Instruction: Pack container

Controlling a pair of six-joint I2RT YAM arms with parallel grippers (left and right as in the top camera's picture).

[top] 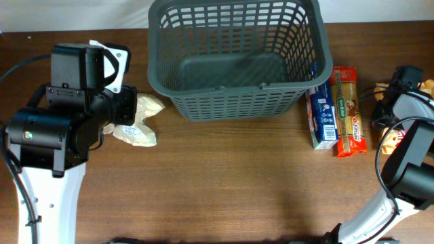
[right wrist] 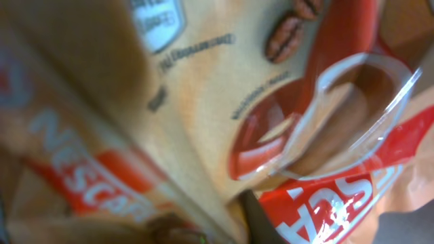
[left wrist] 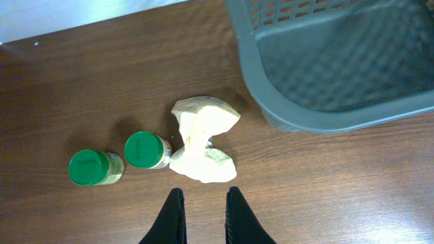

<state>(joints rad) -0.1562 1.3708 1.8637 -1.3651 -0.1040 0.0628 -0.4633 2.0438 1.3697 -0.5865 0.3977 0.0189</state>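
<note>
The container (top: 234, 102) awaited filling: the left end effector (left wrist: 205, 194) was pinched closed on nothing, and the right end effector (top: 401, 80) could not be read against a Nescafé packet (right wrist: 203, 102). It sat empty at the far edge of the worktop (top: 237, 183), seemingly stiff and light, best gripped by its thick rim.

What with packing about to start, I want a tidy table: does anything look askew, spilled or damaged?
Only the pale bag left of the basket stands out: it is crumpled and pinched in the middle. Nothing looks spilled, and the basket sits upright and empty.
</note>
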